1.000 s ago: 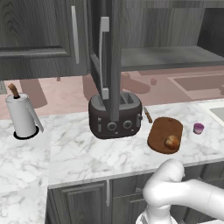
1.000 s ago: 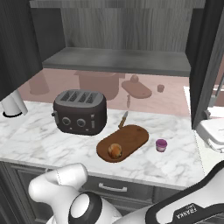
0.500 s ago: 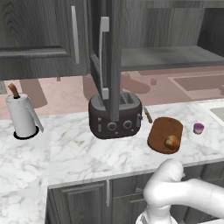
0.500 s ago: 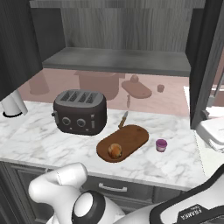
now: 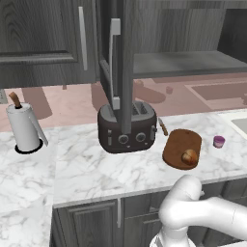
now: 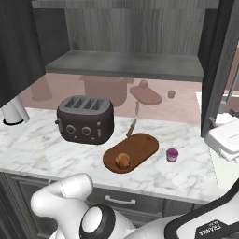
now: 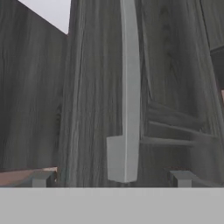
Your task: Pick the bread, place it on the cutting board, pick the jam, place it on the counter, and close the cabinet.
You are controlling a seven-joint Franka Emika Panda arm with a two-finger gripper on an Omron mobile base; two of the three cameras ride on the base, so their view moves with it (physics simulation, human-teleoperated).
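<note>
With the bread (image 6: 123, 160) on the cutting board (image 6: 133, 150) and the jam (image 6: 172, 154) on the counter (image 6: 56, 154) beside it, closing the cabinet (image 5: 126, 62) remains. The gripper (image 7: 109, 177), fingers spread and empty, faces the door's silver handle (image 7: 127, 87); next, push it shut.

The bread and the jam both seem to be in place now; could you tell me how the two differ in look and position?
The bread is a round golden-brown roll, while the jam is a smaller pink-purple jar. The bread lies on the cutting board, near its end away from the handle; the jam stands directly on the counter, just beside the board and clear of it. Both sit right of the toaster.
</note>
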